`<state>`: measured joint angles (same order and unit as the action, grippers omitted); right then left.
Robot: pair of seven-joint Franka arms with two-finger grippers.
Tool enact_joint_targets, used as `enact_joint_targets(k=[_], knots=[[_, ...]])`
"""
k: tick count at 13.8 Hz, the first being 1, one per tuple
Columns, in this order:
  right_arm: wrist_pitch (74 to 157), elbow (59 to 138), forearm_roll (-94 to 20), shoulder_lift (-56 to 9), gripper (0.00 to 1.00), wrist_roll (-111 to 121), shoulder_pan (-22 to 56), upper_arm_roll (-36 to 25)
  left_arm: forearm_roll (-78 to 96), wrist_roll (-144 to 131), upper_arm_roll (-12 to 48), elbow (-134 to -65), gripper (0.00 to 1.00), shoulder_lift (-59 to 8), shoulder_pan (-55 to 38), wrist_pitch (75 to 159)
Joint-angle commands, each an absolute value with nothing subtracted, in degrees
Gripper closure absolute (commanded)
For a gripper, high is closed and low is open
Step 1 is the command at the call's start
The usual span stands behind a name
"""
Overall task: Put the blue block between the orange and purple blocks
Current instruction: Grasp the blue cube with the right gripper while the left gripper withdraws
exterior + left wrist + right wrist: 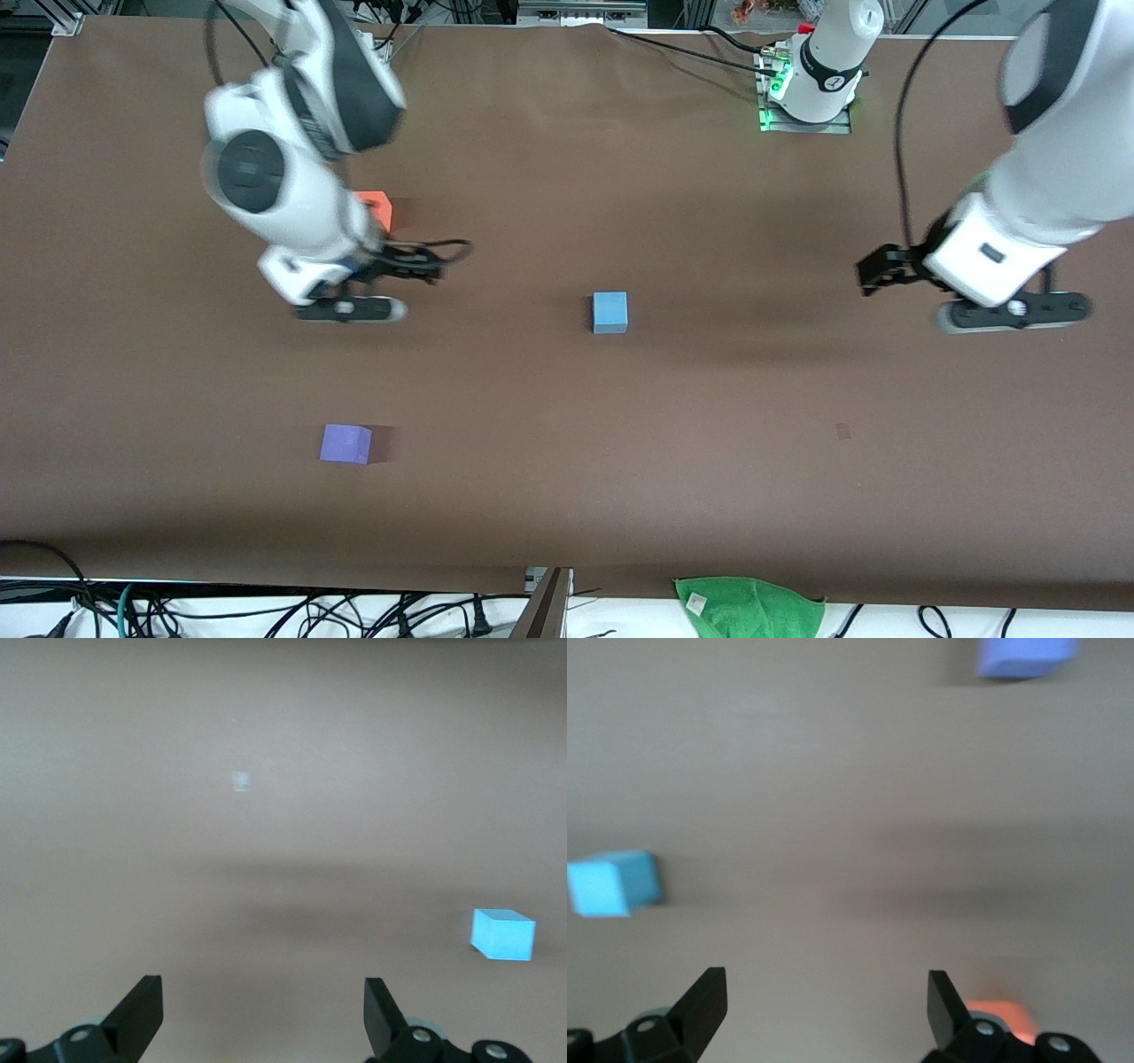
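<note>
The blue block sits on the brown table near its middle; it also shows in the left wrist view and the right wrist view. The orange block lies toward the right arm's end, partly hidden by the right arm; a sliver shows in the right wrist view. The purple block lies nearer the front camera than the orange one and shows in the right wrist view. My right gripper is open and empty over bare table beside the orange block. My left gripper is open and empty over the left arm's end.
A green cloth lies at the table's front edge. Cables run along that edge and at the robots' bases. The left arm's base stands at the top edge of the table.
</note>
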<state>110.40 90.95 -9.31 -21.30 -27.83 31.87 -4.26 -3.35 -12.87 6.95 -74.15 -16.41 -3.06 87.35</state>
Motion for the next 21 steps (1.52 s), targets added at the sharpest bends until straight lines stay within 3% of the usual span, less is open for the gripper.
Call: enact_joint_targets(k=[1, 3, 6, 9, 10, 15, 21], knots=[[120.01, 88.87, -12.3, -27.75, 0.01, -35.13, 37.41, -4.75, -4.13, -0.93, 7.82, -76.2, 0.0, -15.29, 1.65, 88.06], [127.06, 82.22, -12.66, -35.9, 0.01, -42.94, 42.6, -4.83, -0.2, 0.52, 7.74, -76.99, 0.0, -15.29, 4.38, 88.33], [129.89, 67.29, -11.96, -48.65, 0.01, -49.65, 48.41, -5.1, 0.53, 0.7, 7.82, -79.44, 0.0, -14.16, 5.62, 88.42], [132.18, 63.1, -7.67, -53.7, 0.01, -49.66, 51.05, -5.45, 1.23, 0.79, 8.26, -100.3, 0.0, -0.58, 7.03, 100.77], [132.1, 63.37, -4.95, -53.96, 0.01, -49.4, 51.24, -5.36, 1.23, 0.62, 8.52, -102.2, 0.0, 0.69, 7.03, 101.77], [131.4, 66.79, 0.61, -54.32, 0.01, -49.04, 51.42, -5.36, 0.88, 0.54, 8.17, -98.81, 0.0, 0.0, 7.21, 100.12], [131.48, 67.32, -1.49, -56.78, 0.01, -49.31, 51.68, -4.92, 0.44, -0.09, 8.44, -96.06, 0.0, -1.05, 7.12, 96.06]])
